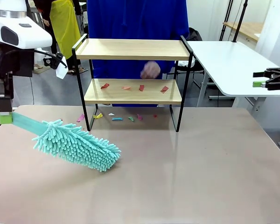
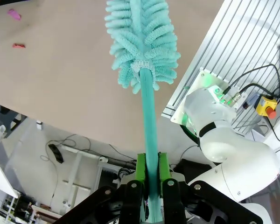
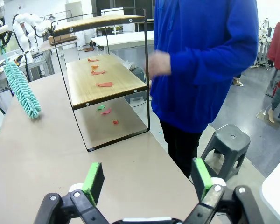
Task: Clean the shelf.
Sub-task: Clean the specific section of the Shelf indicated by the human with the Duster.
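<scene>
The left pincer (image 2: 149, 164) clamps the handle of the teal duster (image 1: 77, 144), head angled low in front of the shelf (image 1: 133, 49) at the far side of the desk (image 1: 200, 163) (paper scraps (image 1: 141, 87) litter its lower board), presumably for sweeping, while the right pincer (image 3: 147, 179) hangs with jaws apart.

The shelf (image 1: 133, 49) stands at the far middle of the surface (image 1: 191, 172); scraps (image 1: 141, 87) lie on its lower board; further scraps (image 1: 117, 118) beneath it; duster (image 1: 79, 147) front-left; person (image 1: 135, 18) behind.

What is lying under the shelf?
Several small coloured scraps lie on the table under the shelf, near its front. The lower board leaves the table visible farther back.
</scene>
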Robot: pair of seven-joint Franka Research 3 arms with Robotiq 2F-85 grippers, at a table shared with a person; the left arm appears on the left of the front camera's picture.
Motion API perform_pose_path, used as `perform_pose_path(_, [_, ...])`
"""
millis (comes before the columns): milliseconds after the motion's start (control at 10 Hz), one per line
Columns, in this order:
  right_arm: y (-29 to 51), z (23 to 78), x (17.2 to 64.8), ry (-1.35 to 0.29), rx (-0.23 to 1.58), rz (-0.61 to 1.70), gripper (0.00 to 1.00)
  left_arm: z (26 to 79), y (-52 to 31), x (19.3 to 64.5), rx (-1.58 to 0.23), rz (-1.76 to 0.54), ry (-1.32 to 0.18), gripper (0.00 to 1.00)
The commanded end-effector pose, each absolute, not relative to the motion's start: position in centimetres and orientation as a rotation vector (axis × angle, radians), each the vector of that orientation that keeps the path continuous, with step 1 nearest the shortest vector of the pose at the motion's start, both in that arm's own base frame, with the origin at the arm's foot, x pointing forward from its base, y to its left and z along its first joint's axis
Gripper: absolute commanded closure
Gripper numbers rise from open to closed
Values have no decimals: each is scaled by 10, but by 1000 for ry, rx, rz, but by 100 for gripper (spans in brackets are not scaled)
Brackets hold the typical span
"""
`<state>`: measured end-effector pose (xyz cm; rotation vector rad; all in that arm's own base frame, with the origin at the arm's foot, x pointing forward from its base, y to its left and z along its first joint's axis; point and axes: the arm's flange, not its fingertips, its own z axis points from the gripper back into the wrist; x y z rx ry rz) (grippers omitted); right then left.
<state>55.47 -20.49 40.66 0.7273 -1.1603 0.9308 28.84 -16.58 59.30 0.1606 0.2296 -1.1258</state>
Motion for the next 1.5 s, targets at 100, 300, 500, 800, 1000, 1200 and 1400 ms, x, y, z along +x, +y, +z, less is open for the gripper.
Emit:
perform_pose_path(100, [-201,413,554,-1138,707,920,0,595,-165,286,156,-1121,228,87])
perform_pose_path(300, [-201,413,554,-1138,707,920,0,595,-165,286,156,-1121,228,87])
perform_pose_path(500, [-201,413,554,-1138,707,920,0,595,-165,286,156,-1121,228,87])
perform_pose_path(800, [-201,413,554,-1138,707,920,0,595,-165,286,156,-1121,228,87])
perform_pose_path(1000, [-201,413,554,-1138,707,920,0,595,-165,286,156,-1121,228,87])
perform_pose_path(1200, [-201,413,554,-1138,707,920,0,595,-165,286,156,-1121,228,87])
perform_pose_path(1400, [-201,413,554,-1138,707,920,0,595,-165,286,156,-1121,228,87])
